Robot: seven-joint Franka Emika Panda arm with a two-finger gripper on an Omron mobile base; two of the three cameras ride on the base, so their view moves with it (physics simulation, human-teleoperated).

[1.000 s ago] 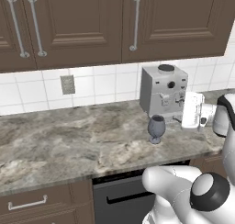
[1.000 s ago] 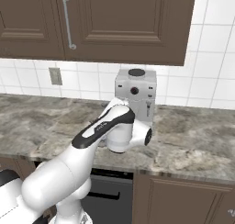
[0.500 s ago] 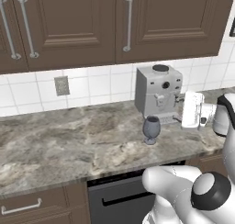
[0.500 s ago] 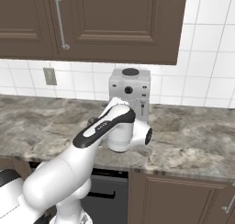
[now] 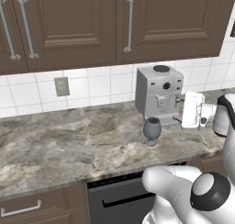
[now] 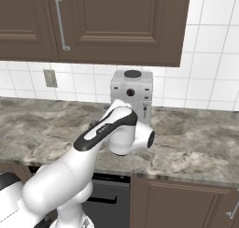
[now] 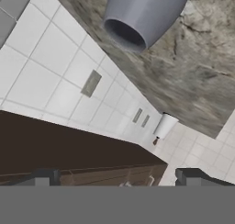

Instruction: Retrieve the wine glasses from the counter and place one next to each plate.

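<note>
Smoky grey wide-bowled wine goblet (image 5: 152, 131) is seen upright on the grey-brown veined marble tabletop (image 5: 69, 140), just ahead of the empty, wide-open end effector (image 7: 117, 176), stem axis vertical, beside a silver coffee machine (image 5: 158, 93).

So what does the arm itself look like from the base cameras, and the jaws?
The arm is glossy white with rounded, tube-like links, a black stripe along one link and dark grey round joint caps. No loose cables are visible. In the hand view the gripper shows two small, dark, blocky finger tips.
</note>
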